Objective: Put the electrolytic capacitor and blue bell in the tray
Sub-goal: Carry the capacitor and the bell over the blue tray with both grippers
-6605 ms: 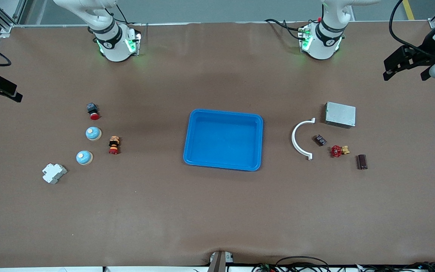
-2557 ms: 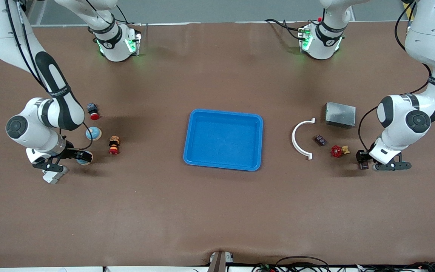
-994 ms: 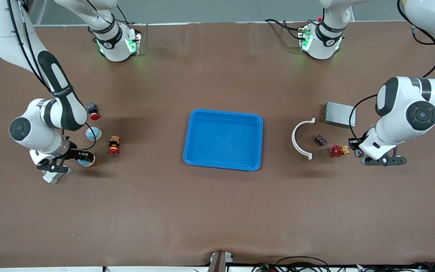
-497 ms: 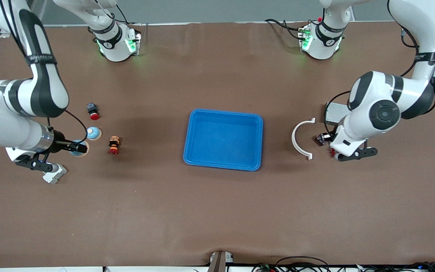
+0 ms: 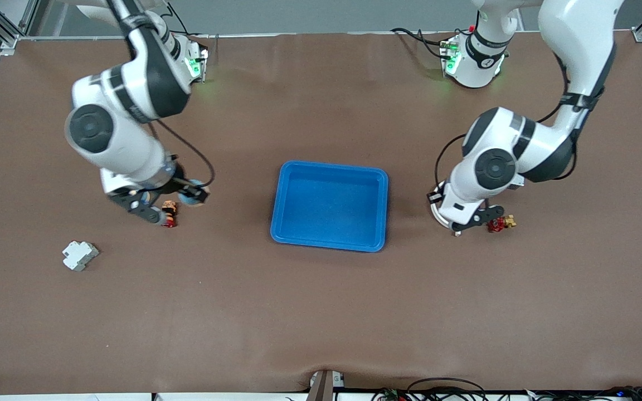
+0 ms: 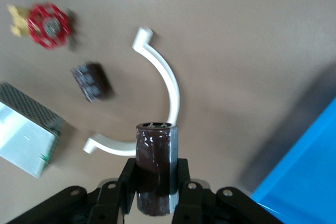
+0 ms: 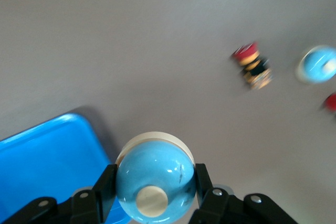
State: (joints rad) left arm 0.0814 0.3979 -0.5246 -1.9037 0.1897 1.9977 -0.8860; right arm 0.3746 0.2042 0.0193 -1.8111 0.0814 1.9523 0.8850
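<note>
The bright-blue tray (image 5: pixel 332 166) lies at the table's middle with nothing in it. My right gripper (image 5: pixel 193 195) is shut on a blue bell (image 7: pixel 155 182) with a cream button and base. It holds the bell up over the table between a red-and-yellow push button (image 5: pixel 169 214) and the tray (image 7: pixel 47 156). My left gripper (image 5: pixel 435 197) is shut on the dark brown electrolytic capacitor (image 6: pixel 156 169). It holds it up over a white plastic arc (image 6: pixel 170 90), beside the tray's corner (image 6: pixel 310 171). A second blue bell (image 7: pixel 317 65) lies on the table.
A red valve (image 5: pixel 498 224), a small dark component (image 6: pixel 92 81) and a grey metal box (image 6: pixel 23 135) lie toward the left arm's end. A white block (image 5: pixel 79 255) lies toward the right arm's end, nearer to the front camera than the push button.
Both grippers closed on their objects, lifted them and carried them toward the tray: the right with the bell, the left with the capacitor.
</note>
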